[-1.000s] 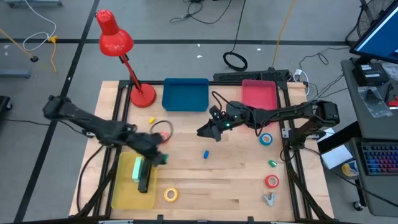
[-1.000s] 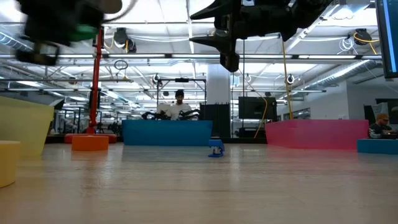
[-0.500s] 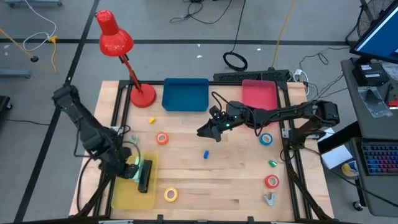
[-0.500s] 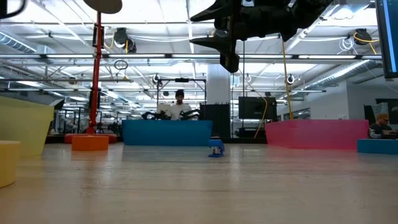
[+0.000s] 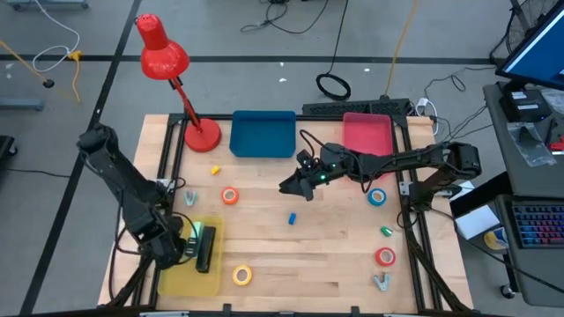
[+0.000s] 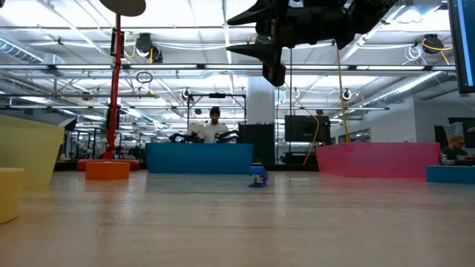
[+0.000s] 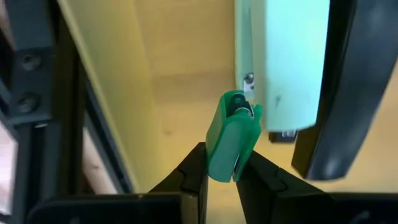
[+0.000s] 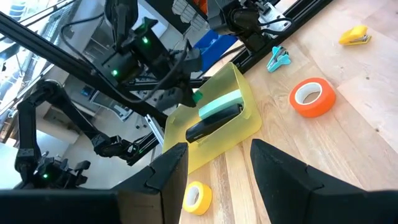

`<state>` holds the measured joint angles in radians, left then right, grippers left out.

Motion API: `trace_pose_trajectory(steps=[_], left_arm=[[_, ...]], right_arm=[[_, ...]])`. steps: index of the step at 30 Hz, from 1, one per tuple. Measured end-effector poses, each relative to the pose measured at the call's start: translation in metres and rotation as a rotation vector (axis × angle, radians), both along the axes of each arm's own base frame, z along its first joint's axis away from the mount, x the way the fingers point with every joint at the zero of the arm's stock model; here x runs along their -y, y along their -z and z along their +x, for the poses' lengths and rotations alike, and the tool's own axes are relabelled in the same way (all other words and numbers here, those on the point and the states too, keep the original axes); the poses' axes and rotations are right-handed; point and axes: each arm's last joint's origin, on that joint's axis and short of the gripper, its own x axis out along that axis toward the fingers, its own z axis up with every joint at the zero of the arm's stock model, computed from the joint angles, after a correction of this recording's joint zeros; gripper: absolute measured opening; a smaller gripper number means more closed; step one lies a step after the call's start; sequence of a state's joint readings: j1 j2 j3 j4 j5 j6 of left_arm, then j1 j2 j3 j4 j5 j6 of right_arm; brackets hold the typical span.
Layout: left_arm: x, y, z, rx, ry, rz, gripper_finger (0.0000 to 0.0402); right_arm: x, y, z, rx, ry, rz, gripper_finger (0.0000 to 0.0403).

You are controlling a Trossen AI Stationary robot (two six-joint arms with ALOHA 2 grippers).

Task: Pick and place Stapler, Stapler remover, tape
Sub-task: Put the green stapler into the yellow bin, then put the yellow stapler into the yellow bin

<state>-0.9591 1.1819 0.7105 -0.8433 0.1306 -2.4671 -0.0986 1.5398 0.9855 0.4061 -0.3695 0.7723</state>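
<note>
left fingers (image 7: 222, 180) grip green stapler; no writing readable.

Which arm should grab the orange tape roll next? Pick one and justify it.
Right. Its end effector hangs open and empty above mid-table, near the orange tape roll. The left end effector is busy, shut on a small green stapler over the yellow bin.

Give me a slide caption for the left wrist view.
Left gripper holding a small green stapler over the yellow bin.
</note>
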Motion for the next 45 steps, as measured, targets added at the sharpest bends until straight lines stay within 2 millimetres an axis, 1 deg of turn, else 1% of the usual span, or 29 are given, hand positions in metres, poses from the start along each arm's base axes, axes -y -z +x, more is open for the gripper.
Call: trace_pose_trajectory(steps=[4,8,17,21,28,33,39,42,45], left_arm=[[0.004,0.010,0.004,-0.033,0.012,0.040,0.0065],[0.008,0.019,0.005,-0.117,0.030,0.042,0.0065],[0.014,0.029,0.010,-0.128,0.055,0.062,0.0066],[0.015,0.033,0.010,-0.145,0.061,0.069,0.0083],[0.015,0.033,0.010,-0.155,0.067,0.058,0.0140],[0.015,0.033,0.010,-0.156,0.062,0.058,0.0167],[0.014,0.028,0.009,-0.143,0.058,0.039,0.0179],[0.012,0.021,0.008,-0.117,0.044,0.010,0.0179],[0.009,0.009,0.006,-0.034,0.027,0.012,0.0179]], right_arm=[[0.000,0.000,0.000,0.000,0.000,0.000,0.0167],[-0.001,0.000,0.000,0.000,-0.002,0.000,0.0167],[-0.001,0.000,0.000,0.001,-0.005,0.001,0.0167],[-0.001,0.000,0.000,0.001,-0.005,0.001,0.0167],[-0.001,0.000,0.000,0.001,-0.006,0.001,0.0167],[-0.001,0.000,0.000,0.001,-0.006,0.001,0.0167],[-0.001,0.000,0.000,0.001,-0.007,0.001,0.0167],[-0.001,0.000,0.000,0.002,-0.012,-0.001,0.0167],[-0.001,0.000,-0.001,0.005,-0.053,0.002,0.0167]])
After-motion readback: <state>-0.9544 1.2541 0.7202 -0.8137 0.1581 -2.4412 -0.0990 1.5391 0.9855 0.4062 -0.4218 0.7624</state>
